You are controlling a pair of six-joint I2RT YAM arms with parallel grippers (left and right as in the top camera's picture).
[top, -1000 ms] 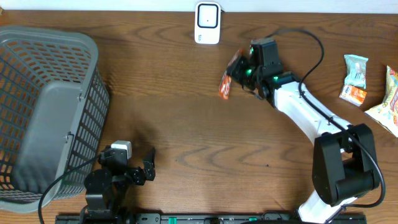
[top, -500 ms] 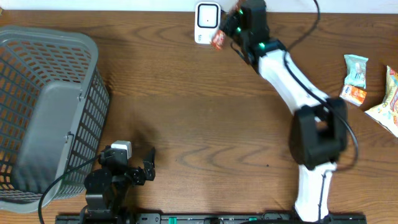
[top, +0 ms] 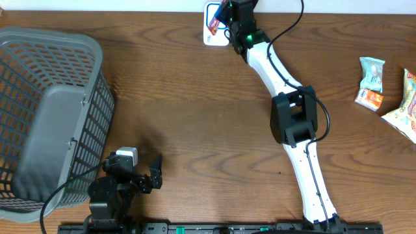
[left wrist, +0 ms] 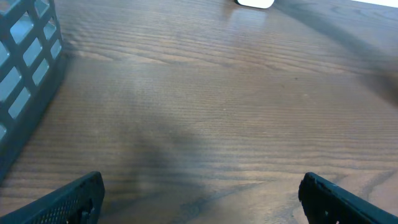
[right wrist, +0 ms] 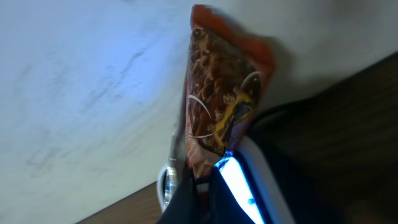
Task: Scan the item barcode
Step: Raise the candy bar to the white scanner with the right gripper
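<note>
at the brown wooden table's (top: 195,117) far edge, the right gripper (top: 226,14) clamps an orange printed snack packet (right wrist: 221,99) over the white box-shaped scanner (top: 210,39). the left gripper (left wrist: 199,193) sits with fingers spread apart.

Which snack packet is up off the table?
The orange packet, pinched in the right gripper over the white scanner; the pale green packet and the yellow packet lie on the table.

The wooden table (top: 195,130) carries a grey basket (top: 97,123) at left; a white scanner (top: 214,39) far-centre; snack packets (top: 372,73) at right.
</note>
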